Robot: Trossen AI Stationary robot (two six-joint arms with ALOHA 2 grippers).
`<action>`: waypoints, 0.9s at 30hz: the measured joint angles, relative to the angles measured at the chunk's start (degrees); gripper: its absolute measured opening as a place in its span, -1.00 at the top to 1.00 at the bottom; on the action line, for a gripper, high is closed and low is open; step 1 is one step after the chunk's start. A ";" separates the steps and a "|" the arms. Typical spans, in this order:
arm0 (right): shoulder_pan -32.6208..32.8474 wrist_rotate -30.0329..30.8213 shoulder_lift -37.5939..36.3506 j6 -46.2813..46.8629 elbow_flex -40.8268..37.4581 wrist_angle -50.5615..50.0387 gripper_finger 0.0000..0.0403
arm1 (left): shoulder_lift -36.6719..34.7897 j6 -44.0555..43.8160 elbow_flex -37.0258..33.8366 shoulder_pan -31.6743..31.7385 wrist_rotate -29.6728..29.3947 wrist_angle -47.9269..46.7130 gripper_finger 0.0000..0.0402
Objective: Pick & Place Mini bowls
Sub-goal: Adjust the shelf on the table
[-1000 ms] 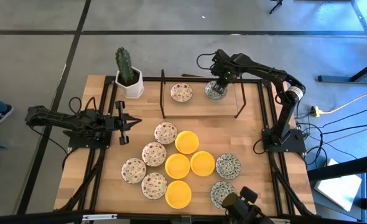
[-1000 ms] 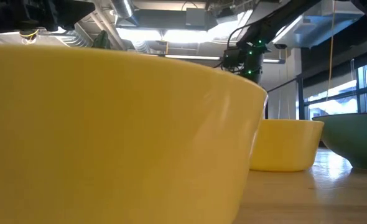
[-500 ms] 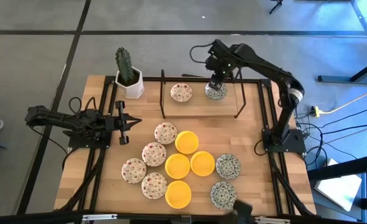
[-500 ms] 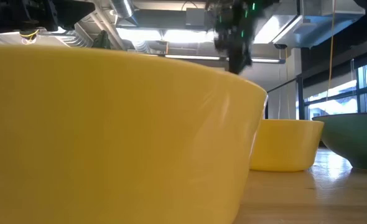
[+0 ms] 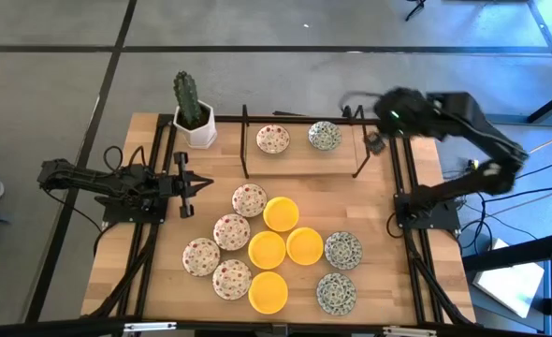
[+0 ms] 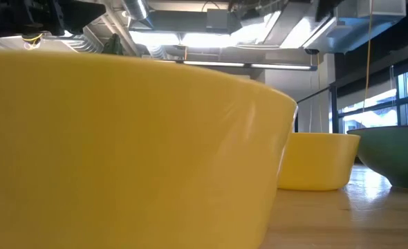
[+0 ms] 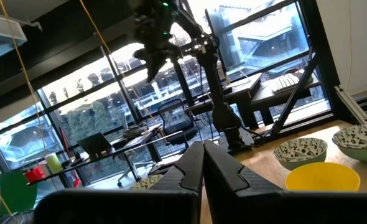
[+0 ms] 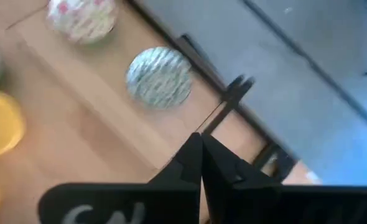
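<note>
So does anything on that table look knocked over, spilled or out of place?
Nothing stands out. The mini bowls all sit upright, two of them on the raised rack at the back, and the cactus pot stands straight at the corner. Nothing looks spilled or broken.

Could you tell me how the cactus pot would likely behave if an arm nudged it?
The cactus pot looks apt to tip: the cactus stands tall over a small hexagonal base. A flat-sided pot would probably slide on the wooden table rather than roll. It sits at the table's far corner, so a push outward might send it off.
</note>
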 joint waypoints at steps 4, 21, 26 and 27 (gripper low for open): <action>3.51 2.59 -8.50 4.21 -11.09 0.96 0.98 | 0.00 -0.24 0.00 0.00 0.07 -0.07 0.98; 4.14 1.00 -16.50 11.69 -39.03 7.84 0.99 | 0.00 0.11 0.00 0.00 0.02 -0.28 0.99; 4.10 0.66 -16.00 13.53 -41.28 7.52 0.99 | 0.00 0.07 0.00 0.00 0.02 -0.35 0.99; 4.10 0.84 -16.00 13.62 -41.70 7.93 0.99 | 0.00 0.07 0.00 0.00 0.02 -0.35 0.99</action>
